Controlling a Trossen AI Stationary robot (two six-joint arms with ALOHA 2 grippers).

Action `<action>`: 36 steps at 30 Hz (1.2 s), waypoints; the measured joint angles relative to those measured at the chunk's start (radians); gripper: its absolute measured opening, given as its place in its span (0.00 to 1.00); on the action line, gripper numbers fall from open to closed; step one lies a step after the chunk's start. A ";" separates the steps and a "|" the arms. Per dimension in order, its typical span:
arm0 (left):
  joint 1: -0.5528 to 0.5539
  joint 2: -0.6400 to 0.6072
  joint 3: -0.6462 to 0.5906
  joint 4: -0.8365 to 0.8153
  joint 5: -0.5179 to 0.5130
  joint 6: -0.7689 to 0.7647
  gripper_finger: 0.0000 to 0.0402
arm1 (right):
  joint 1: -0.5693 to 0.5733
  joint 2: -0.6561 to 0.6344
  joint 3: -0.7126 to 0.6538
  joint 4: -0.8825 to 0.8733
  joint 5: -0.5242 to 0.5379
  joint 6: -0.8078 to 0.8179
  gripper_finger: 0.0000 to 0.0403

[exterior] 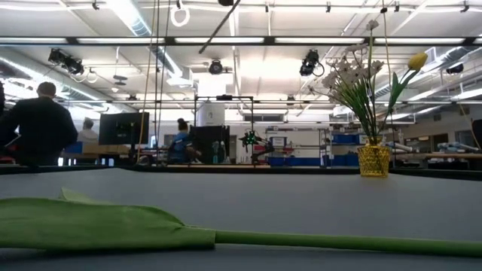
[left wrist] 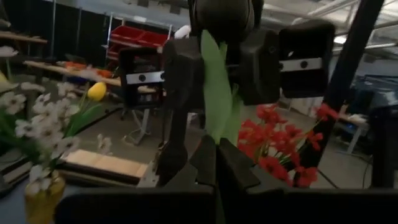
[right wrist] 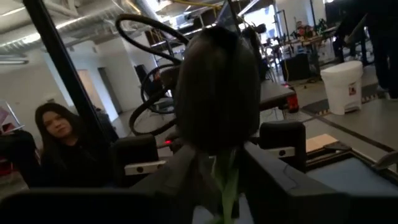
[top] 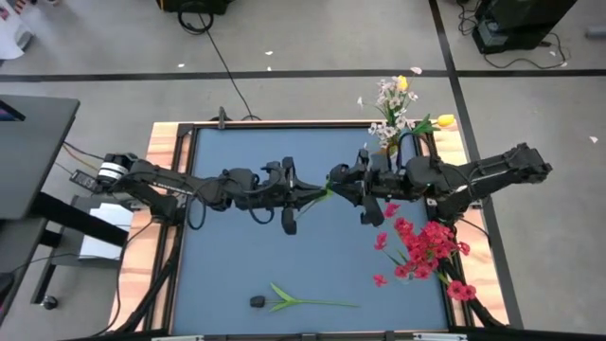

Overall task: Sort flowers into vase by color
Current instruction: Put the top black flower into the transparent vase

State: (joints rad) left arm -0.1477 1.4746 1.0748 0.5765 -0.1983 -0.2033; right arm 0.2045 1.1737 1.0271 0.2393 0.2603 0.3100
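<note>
From above, both arms are seen meeting over the middle of the blue table (top: 237, 275). The left gripper (top: 301, 197) is closed on the green stem (top: 319, 195) of a flower held out between the two arms. The right gripper (top: 352, 186) is placed at the other end of that stem; it is partly open. A yellow vase (top: 390, 144) with white sprays and yellow tulips (top: 445, 120) stands at the far right corner. A bunch of red flowers (top: 426, 248) stands upright at the right edge. One dark-headed flower (top: 305, 302) is left lying near the front edge.

At table level, that lying flower's leaf and stem (exterior: 226, 238) are stretched across the foreground, and the vase (exterior: 373, 160) is seen at the far right. People (exterior: 41, 124) are seen in the room behind.

In the left wrist view, a green leaf (left wrist: 217, 93) is pinched upright between the left fingers (left wrist: 239, 165), with the right gripper's fingers (left wrist: 180, 71) set on either side of it.

In the right wrist view, a dark bud (right wrist: 217, 93) is seen standing between the right fingers (right wrist: 280, 171), its stem (right wrist: 227, 180) below.
</note>
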 joint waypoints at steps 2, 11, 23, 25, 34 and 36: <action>0.001 0.000 0.000 -0.009 -0.017 -0.001 0.01 | -0.013 0.008 0.000 -0.004 -0.017 0.008 0.26; 0.006 0.000 0.000 -0.036 -0.018 -0.015 0.08 | -0.036 -0.004 0.000 -0.061 -0.019 0.010 0.03; -0.018 -0.002 -0.002 -0.348 -0.021 -0.182 0.39 | -0.035 -0.118 0.272 -0.903 -0.057 0.003 0.03; -0.025 -0.001 -0.002 -0.345 -0.034 -0.182 0.40 | -0.035 -0.115 0.336 -1.047 -0.077 0.005 0.03; -0.035 -0.002 -0.002 -0.359 -0.087 -0.226 0.40 | -0.035 -0.113 0.554 -1.511 -0.216 0.027 0.03; -0.036 -0.002 -0.002 -0.369 -0.099 -0.231 0.40 | -0.034 -0.115 0.573 -1.564 -0.267 0.027 0.03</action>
State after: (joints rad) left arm -0.1837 1.4731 1.0725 0.2077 -0.2978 -0.4347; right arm 0.1702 1.0582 1.6006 -1.3247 -0.0068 0.3374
